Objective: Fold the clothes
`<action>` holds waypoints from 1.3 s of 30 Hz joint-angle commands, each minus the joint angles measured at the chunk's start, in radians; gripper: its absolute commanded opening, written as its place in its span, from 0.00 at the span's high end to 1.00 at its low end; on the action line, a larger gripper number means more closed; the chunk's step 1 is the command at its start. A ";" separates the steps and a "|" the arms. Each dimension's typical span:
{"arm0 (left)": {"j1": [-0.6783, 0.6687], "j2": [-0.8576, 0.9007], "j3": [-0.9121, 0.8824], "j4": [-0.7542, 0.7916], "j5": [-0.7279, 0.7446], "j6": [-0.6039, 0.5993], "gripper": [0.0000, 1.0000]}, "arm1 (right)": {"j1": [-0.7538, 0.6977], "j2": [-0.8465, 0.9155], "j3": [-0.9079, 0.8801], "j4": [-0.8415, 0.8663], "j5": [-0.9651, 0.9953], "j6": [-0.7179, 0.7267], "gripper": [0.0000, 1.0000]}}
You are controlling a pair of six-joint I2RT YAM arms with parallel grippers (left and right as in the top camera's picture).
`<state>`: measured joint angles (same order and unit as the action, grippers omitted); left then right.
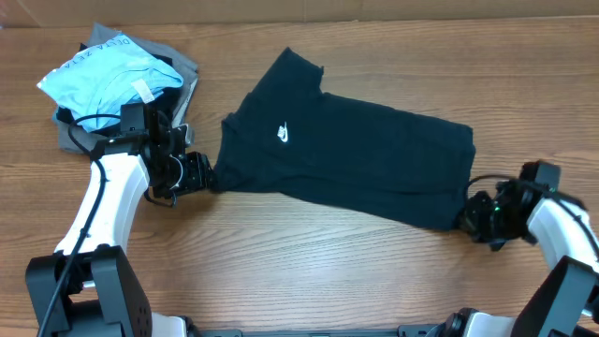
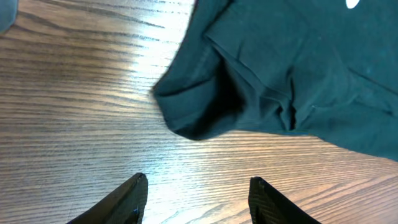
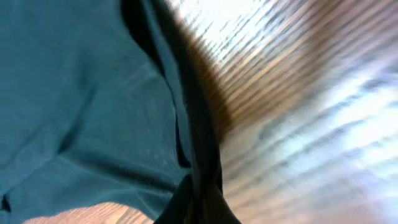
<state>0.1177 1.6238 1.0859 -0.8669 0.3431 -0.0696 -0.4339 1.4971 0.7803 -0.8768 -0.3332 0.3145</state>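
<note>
Left claw hangs spread above the tabletop, just short of the bunched sleeve of the black T-shirt, which lies spread mid-tabletop; right claw pinches its hem corner. Soft, light, floppy cloth, I judge: best taken by corners and seams.

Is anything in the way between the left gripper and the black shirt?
No. In the left wrist view, only bare wooden table lies between the open left gripper and the bunched corner of the black shirt.
</note>
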 commanded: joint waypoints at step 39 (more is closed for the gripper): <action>-0.387 0.196 -0.049 0.303 -0.132 0.077 0.49 | -0.005 -0.004 0.108 -0.064 0.064 0.003 0.96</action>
<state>-0.2668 1.7733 1.0420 -0.5705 0.2371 0.0231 -0.4343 1.4971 0.8677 -0.9432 -0.2810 0.3141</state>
